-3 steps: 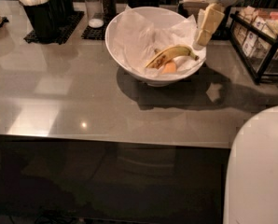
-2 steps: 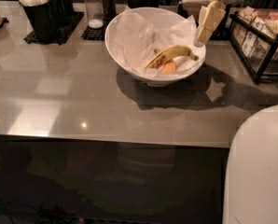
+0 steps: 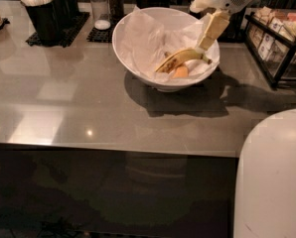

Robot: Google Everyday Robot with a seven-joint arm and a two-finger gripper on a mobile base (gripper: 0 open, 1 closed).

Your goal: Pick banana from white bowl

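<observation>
1. Looks like the approach step. The gripper [image 3: 205,44] is above the white bowl [image 3: 138,77] near its 2 o'clock rim, at the right end of the banana [image 3: 180,58]. The jaws are apart.
2. The banana lies right of centre on the crinkled paper [image 3: 138,38].
3. Next move, I'd guess: go lower over the banana and close on it.
4. An orange piece [image 3: 179,72] touches the banana at its 6 o'clock. The wire rack [image 3: 277,48] at 3 and the cutlery holder [image 3: 46,21] at 10 sit well apart.
</observation>
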